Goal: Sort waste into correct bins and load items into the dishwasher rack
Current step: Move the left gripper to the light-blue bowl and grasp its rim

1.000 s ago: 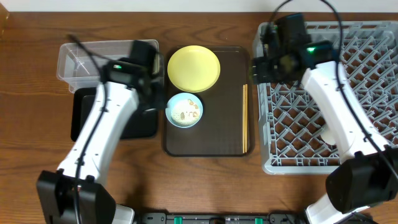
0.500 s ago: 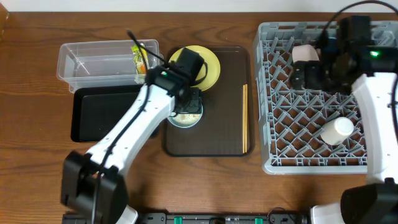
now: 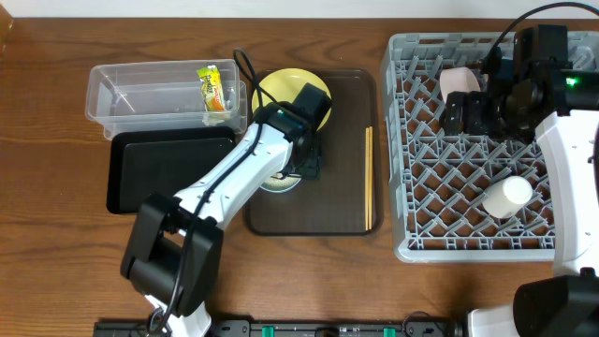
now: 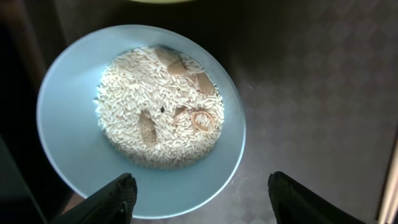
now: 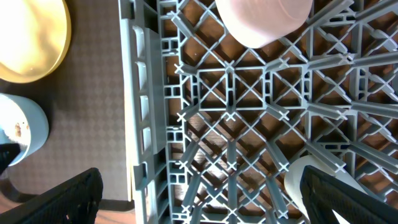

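**Arm livery, both units**

We note the left arm has white shell links, black joint housings and a black wrist block. A thin black cable loops off it. The right arm matches, with a green lamp lit on its black wrist. Its fingers are matte black with rounded tips.

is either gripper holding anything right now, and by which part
Nothing is held. The left gripper hangs open above the light blue bowl, and the right gripper is open over the dishwasher rack.
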You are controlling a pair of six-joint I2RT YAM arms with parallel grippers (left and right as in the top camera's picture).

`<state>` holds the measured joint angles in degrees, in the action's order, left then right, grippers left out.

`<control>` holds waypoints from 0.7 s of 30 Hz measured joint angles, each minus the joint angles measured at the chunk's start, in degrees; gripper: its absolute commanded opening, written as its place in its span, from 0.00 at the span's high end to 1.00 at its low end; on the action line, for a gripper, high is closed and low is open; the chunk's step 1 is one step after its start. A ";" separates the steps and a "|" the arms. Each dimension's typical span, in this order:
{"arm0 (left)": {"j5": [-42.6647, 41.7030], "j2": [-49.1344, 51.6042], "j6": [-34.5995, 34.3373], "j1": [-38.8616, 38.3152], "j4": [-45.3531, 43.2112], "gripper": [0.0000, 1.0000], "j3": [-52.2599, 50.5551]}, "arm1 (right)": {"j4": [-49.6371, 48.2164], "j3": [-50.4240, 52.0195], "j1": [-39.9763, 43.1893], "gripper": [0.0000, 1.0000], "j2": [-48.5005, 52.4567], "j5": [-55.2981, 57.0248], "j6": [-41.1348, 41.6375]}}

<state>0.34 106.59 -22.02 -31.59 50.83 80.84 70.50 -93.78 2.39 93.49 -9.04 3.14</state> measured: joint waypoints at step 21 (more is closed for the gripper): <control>-0.02 7.23 0.87 -0.13 0.22 0.55 0.00 | 0.00 0.00 0.00 0.02 0.00 0.00 -0.39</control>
<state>0.32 113.82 -21.15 -31.73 51.05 80.84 70.50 -93.78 2.39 93.49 -9.04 2.74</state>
